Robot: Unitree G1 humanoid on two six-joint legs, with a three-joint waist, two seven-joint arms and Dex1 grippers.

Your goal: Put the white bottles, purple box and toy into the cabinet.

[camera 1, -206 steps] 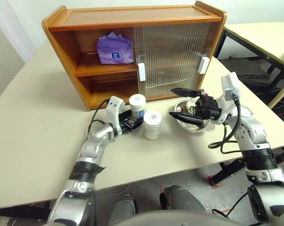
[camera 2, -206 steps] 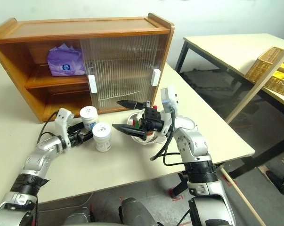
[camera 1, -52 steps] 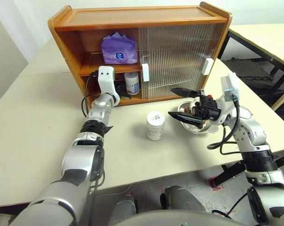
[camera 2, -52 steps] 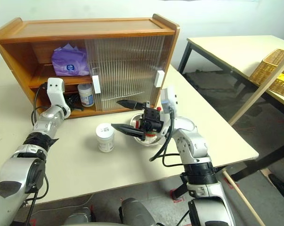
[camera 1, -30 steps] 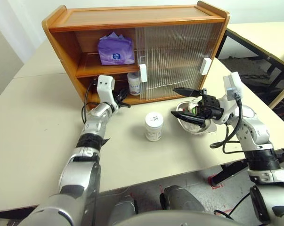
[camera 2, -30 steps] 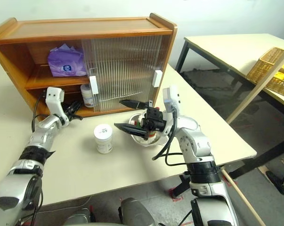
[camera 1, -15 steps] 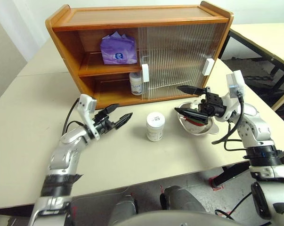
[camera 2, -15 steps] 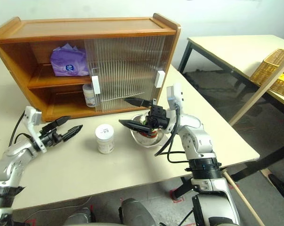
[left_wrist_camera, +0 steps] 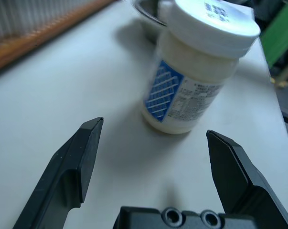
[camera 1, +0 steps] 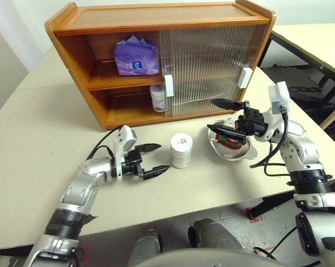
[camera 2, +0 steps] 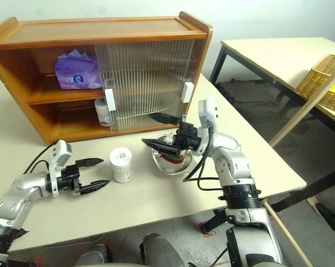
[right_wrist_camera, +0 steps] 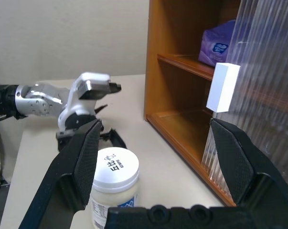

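Left gripper low over the table, fingers spread wide, empty, aimed at one white bottle standing just beyond its tips. Right gripper also wide open, empty, hovering over the steel bowl; toy barely visible inside it. Behind: cabinet, left side open. Second bottle on lower shelf beside the door handle, purple box on upper shelf.
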